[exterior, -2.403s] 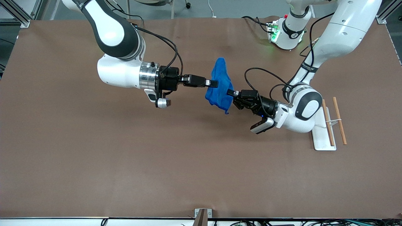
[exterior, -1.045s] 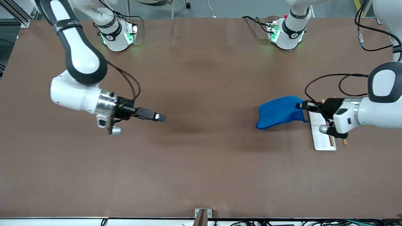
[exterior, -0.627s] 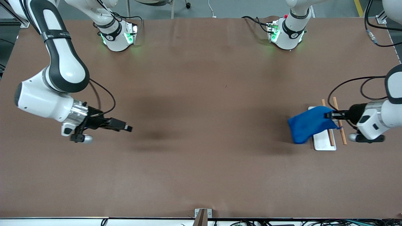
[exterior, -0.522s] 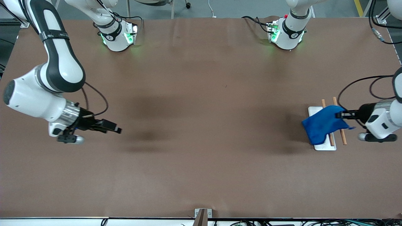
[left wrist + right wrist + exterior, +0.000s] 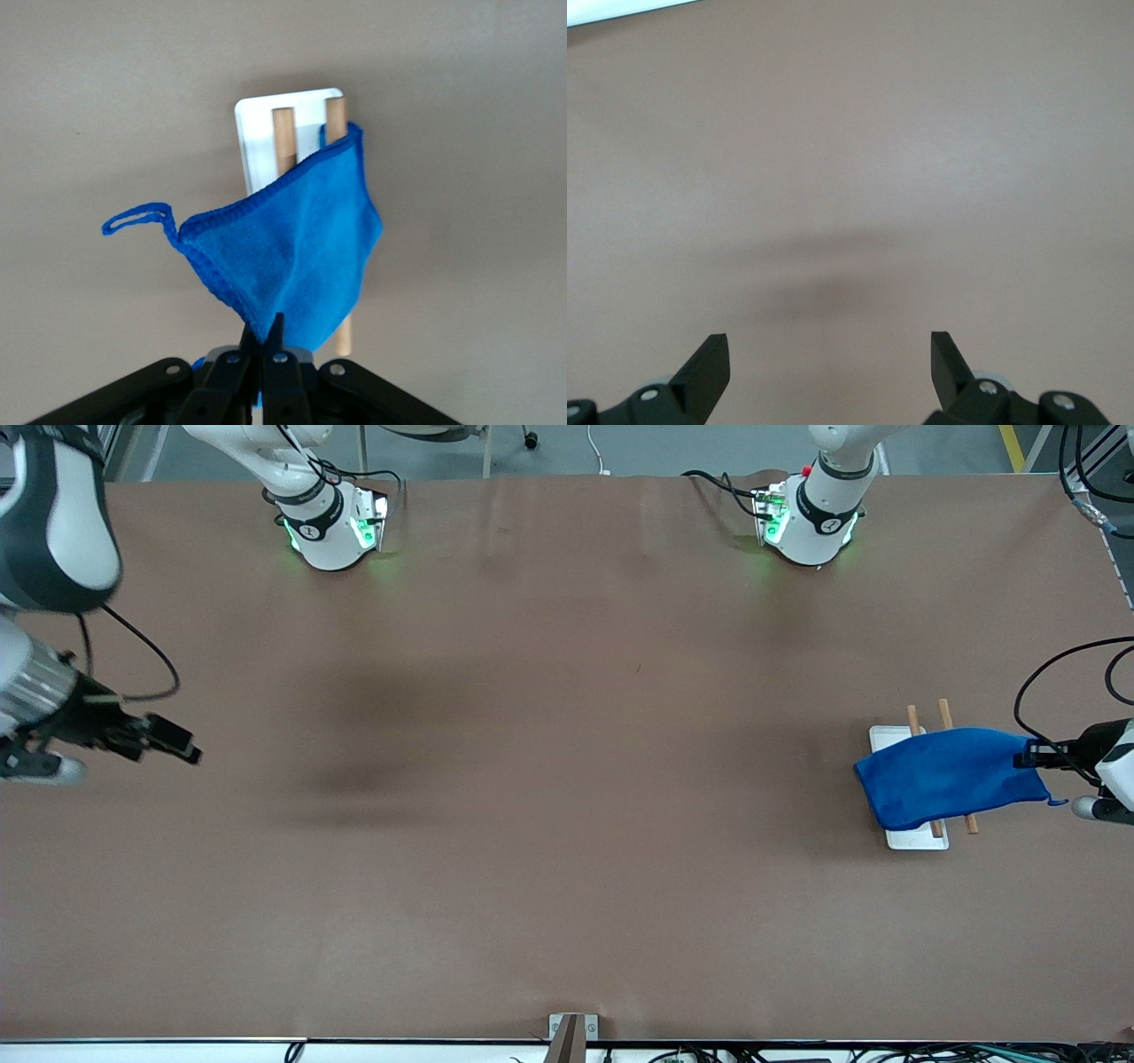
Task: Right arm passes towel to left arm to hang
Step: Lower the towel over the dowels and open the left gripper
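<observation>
The blue towel (image 5: 948,778) lies draped across two wooden rods (image 5: 912,717) of a small white-based rack (image 5: 889,737) at the left arm's end of the table. My left gripper (image 5: 1030,755) is shut on one corner of the towel (image 5: 292,257), just past the rods. The towel's small loop (image 5: 135,218) hangs free at another corner. Above the bare table at the right arm's end, my right gripper (image 5: 189,750) stands open, with nothing between its fingertips (image 5: 709,367).
The brown table (image 5: 567,779) stretches between the two arms. The arm bases (image 5: 332,522) (image 5: 806,518) stand along its edge farthest from the front camera. A small bracket (image 5: 571,1032) sits at the edge nearest that camera.
The left gripper has drawn the towel outward over the rods, spreading it across the rack. The right arm has pulled back toward its own end of the table, gripper now open.
</observation>
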`<action>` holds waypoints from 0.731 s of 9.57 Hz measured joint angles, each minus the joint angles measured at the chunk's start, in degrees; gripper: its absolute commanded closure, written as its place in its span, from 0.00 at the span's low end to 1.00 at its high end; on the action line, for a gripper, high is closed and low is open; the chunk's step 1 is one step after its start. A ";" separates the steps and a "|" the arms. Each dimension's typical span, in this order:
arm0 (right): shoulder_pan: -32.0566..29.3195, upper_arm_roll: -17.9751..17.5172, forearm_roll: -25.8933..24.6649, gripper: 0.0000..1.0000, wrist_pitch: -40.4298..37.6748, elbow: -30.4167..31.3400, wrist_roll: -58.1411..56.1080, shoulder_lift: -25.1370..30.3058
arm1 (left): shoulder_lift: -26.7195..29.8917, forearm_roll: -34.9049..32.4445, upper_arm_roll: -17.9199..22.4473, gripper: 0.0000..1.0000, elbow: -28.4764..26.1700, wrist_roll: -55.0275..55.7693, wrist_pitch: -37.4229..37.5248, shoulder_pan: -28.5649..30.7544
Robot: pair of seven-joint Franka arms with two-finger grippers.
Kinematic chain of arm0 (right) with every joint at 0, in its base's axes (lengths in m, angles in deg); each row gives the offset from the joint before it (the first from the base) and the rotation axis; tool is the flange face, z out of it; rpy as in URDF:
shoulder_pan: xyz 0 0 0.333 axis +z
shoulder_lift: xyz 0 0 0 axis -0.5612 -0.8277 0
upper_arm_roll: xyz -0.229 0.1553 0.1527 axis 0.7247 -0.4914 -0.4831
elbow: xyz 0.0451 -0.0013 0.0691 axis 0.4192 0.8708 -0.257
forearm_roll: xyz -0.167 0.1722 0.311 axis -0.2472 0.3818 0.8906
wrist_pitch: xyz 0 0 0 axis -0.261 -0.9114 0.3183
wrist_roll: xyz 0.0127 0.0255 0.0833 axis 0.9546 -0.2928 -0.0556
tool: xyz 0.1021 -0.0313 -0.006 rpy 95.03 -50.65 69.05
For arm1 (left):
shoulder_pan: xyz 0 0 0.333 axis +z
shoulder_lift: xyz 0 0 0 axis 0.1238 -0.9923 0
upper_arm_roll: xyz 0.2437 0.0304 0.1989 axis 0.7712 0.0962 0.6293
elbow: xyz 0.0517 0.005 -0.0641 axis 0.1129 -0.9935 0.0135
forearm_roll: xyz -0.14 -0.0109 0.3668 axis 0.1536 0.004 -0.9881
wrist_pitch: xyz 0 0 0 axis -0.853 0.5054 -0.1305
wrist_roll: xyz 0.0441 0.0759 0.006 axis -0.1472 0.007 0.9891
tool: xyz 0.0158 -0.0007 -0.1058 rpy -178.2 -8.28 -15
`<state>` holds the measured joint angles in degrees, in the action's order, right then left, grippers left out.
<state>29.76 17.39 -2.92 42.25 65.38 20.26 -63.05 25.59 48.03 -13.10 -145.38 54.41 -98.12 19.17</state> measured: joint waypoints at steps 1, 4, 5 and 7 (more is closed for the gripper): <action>-0.02 0.54 -0.61 0.00 -5.04 -1.97 0.04 1.96 | -0.31 -0.25 0.01 1.00 0.01 -1.70 -0.18 1.41; -0.27 4.95 -1.61 0.00 -18.77 -12.83 -0.57 3.69 | -2.65 -0.33 0.05 1.00 -0.04 -7.73 -3.39 5.31; -0.26 6.21 -3.26 0.00 -21.35 -15.06 -0.92 3.65 | -4.29 -0.33 0.06 0.88 -0.03 -9.15 -4.86 6.30; 0.00 6.42 -5.74 0.00 -24.55 -17.59 -0.62 3.59 | -6.37 -0.33 -0.07 0.01 0.06 -9.73 -5.93 6.43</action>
<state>29.76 23.81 -8.65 17.70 47.79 19.64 -59.46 19.23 47.70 -13.17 -145.31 44.68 -104.05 25.61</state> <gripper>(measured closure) 0.000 0.885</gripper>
